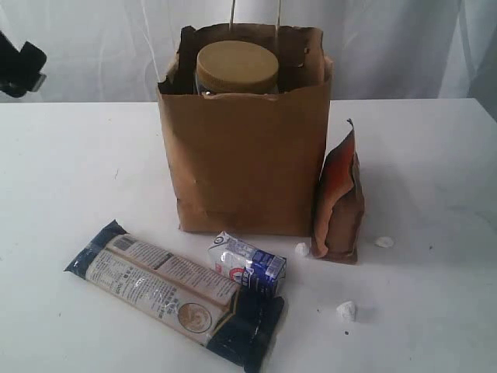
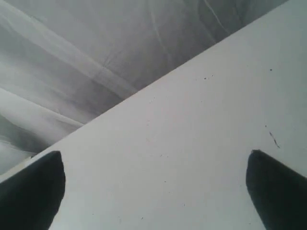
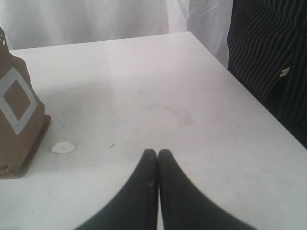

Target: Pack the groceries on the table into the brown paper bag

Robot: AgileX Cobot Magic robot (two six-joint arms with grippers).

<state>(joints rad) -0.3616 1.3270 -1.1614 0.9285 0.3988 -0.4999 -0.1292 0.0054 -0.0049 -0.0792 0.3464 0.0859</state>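
jar (image 1: 237, 67) is sitting in the bag (image 1: 245, 163); packet (image 1: 175, 291), carton (image 1: 248, 264) and pouch (image 1: 339, 206) are waiting outside. left hand (image 2: 153, 158) is gaping empty, right hand (image 3: 158, 155) is pinching together.

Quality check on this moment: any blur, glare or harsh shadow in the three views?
Exterior view: even, soft light, faint shadows by the brown paper bag and long dark-blue packet; packet print too soft to read. Left wrist view: greyish, open left gripper blurred. Right wrist view: table washed out, shut right gripper out of focus.
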